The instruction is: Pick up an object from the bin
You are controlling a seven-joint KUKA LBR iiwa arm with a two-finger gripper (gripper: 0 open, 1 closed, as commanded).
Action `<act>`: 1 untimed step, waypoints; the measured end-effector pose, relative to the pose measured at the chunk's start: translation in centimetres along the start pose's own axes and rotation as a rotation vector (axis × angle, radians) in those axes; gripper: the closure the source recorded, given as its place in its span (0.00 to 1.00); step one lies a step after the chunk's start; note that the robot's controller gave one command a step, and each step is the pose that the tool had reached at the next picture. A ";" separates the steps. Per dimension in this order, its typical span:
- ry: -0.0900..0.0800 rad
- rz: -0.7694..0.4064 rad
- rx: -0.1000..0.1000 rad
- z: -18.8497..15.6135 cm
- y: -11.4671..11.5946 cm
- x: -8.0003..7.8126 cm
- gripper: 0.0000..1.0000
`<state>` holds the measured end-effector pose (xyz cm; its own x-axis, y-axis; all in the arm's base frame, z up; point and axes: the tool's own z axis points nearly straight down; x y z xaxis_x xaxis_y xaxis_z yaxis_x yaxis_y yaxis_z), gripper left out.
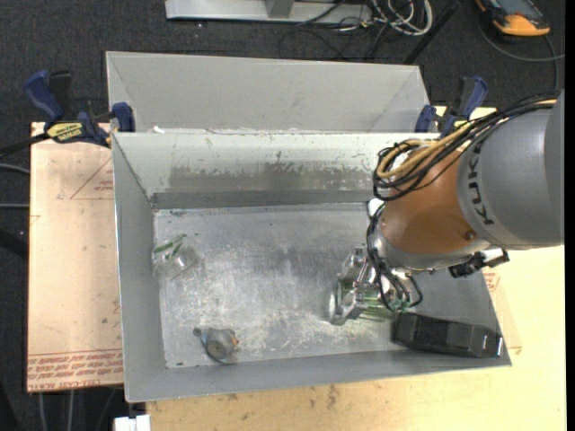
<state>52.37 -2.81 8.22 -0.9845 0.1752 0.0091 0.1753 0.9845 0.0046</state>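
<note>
Overhead view of the grey metal bin (135,241). The arm, with its orange wrist cover (422,214) and looped cables, is reaching in from the right. Its metal gripper (349,296) is hanging low over the floor, right of centre and towards the front wall (whether it is standing wide or narrow cannot be told). A small green thing (375,309), partly hidden by the cables, is lying just beside the gripper; contact cannot be judged. A flat black rectangular case (446,336) is lying near it in the front right corner. Well apart, a clear crumpled wrapper with green markings (172,254) is resting at the left, and a small round grey-and-orange thing (217,342) is sitting by the front wall.
</note>
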 end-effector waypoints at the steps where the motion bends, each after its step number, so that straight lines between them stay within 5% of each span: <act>1: -0.019 -0.011 0.003 -16.8 0.3 -0.3 1.00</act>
